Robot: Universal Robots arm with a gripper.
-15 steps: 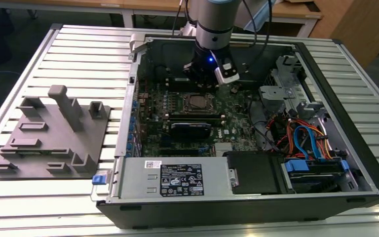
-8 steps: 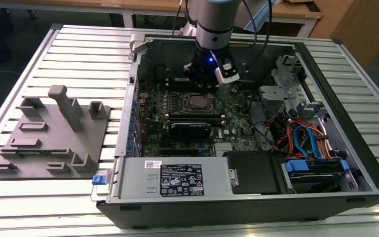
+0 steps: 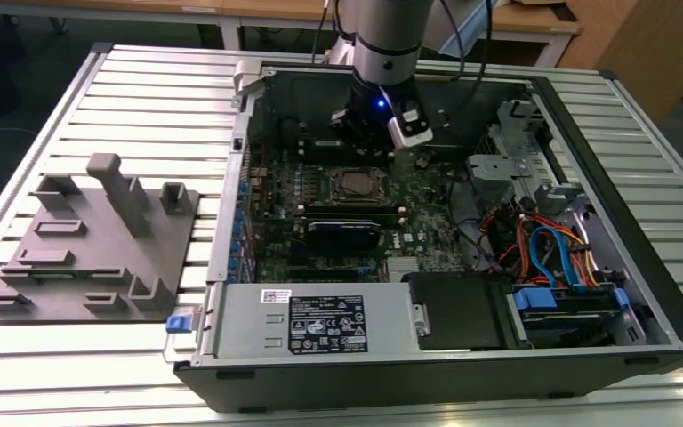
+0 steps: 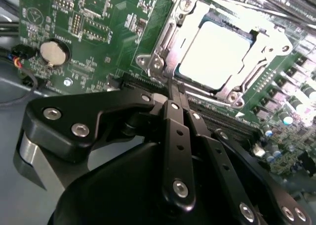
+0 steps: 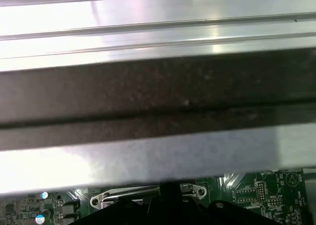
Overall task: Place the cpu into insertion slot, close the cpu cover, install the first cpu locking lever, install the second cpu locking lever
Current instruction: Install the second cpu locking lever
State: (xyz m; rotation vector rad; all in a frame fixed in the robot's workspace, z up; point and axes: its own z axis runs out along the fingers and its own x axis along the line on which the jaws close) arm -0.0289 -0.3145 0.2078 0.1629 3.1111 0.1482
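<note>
The cpu (image 4: 215, 54), a square chip with a pale silver top, lies in its socket on the green motherboard (image 4: 98, 17). The silvery cpu cover (image 4: 165, 34) lies flat around it as a frame. My gripper (image 4: 174, 89) has its black fingers pressed together, shut, with the tips just off the socket's corner and nothing visibly held. In the exterior view the gripper (image 3: 365, 142) hangs inside the open computer case, just behind the cpu (image 3: 354, 184). In the first wrist view a strip of the cover (image 5: 148, 198) shows below the case wall.
The case walls (image 3: 626, 213) ring the board. A power supply (image 3: 317, 325) sits at the front, with drive bays and coloured cables (image 3: 555, 249) on the exterior view's right. A grey fixture block (image 3: 92, 240) stands on the slatted table. A coin battery (image 4: 53, 52) lies near the gripper.
</note>
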